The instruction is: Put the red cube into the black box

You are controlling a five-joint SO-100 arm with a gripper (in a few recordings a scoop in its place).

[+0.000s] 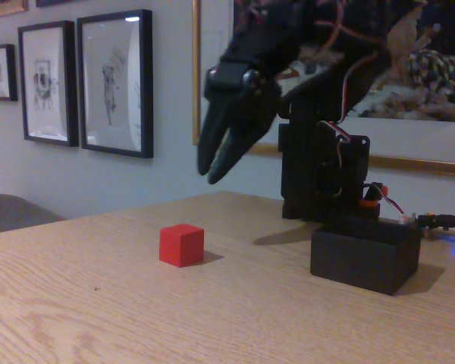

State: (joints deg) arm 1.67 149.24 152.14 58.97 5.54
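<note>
The red cube (182, 245) sits on the wooden table (121, 318), left of centre in the fixed view. The black box (365, 254) stands on the table to the right of the cube, close to the arm's base. My black gripper (211, 168) hangs in the air above the cube and slightly to its right, pointing down and to the left. Its two fingers are slightly parted and hold nothing. A clear gap of air separates the fingertips from the cube's top.
The arm's black base (322, 174) with wires and a small orange-red round part (371, 199) rises just behind the box. Framed pictures (115, 82) hang on the wall behind. A grey chair back (15, 212) shows at the left edge.
</note>
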